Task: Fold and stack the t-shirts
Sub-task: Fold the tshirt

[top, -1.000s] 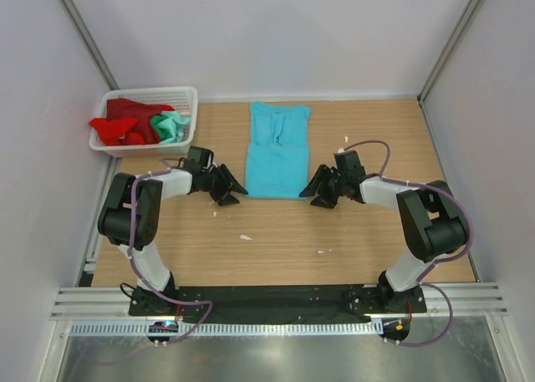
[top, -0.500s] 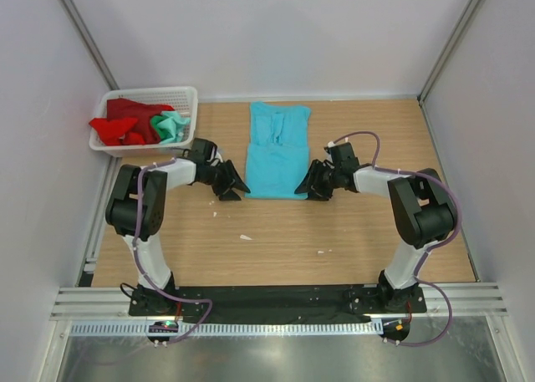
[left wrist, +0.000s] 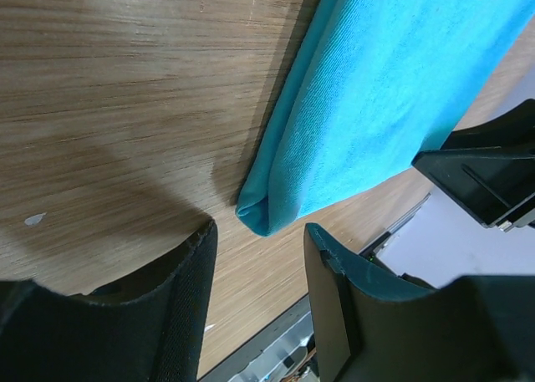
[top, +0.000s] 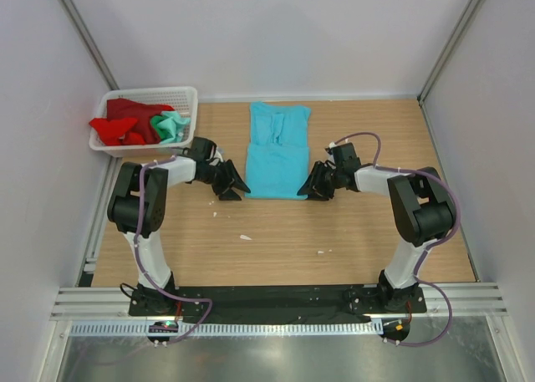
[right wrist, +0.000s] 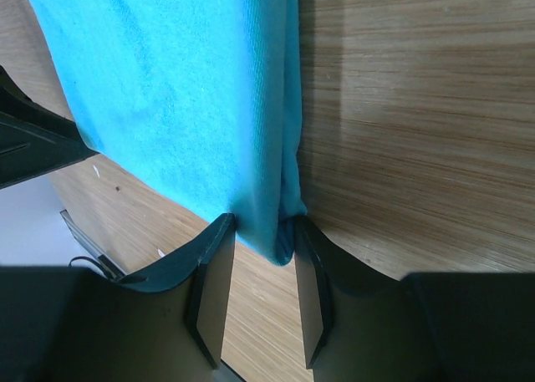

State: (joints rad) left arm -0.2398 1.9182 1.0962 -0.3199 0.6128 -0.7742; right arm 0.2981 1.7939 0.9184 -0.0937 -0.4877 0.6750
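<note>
- Lying flat mid-worktop [top: 276, 248], the turquoise t-shirt [top: 277, 152] is folded into a long narrow strip, with its collar end toward the far wall.
- Left claw [top: 232, 187] sits low at the strip's near left corner, jaws apart and empty. Its wrist view shows the cloth corner just ahead of the gap, touching neither finger.
- Right claw [top: 311, 188] sits low at the near right corner. Its fingers are drawn in on the folded edge. The cloth fills the gap and touches both, so the corner is pinched.
- White mesh basket [top: 152, 92] stands at the far left of the worktop, well apart from the strip.
- Red t-shirt [top: 121, 124] and mint green t-shirt [top: 171, 127] are heaped crumpled inside the basket.
- Pale scraps [top: 245, 236] lie on the bare wood between the arms.
</note>
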